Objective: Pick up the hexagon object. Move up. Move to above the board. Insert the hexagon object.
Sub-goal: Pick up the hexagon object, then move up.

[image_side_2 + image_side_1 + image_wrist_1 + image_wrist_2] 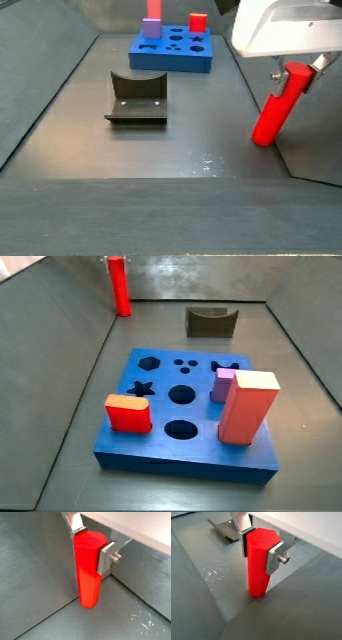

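Observation:
The hexagon object is a tall, slender bright red rod (88, 572), also seen in the wrist view (258, 567). It stands upright with its lower end at the floor, close to the wall. My gripper (91, 546) (259, 551) is shut on its upper end, one silver finger (105, 559) pressed on each side. In both side views the rod (120, 291) (277, 110) stands far from the board (147, 441) (174, 62), with my gripper (297, 72) on its top. The board's hexagon hole (148, 362) is open.
On the board stand a salmon-red square pillar (247, 406), a short red-orange block (128, 413) and a purple block (222, 384). The dark fixture (210, 322) (136, 97) stands on the floor between rod and board. Grey walls enclose the floor.

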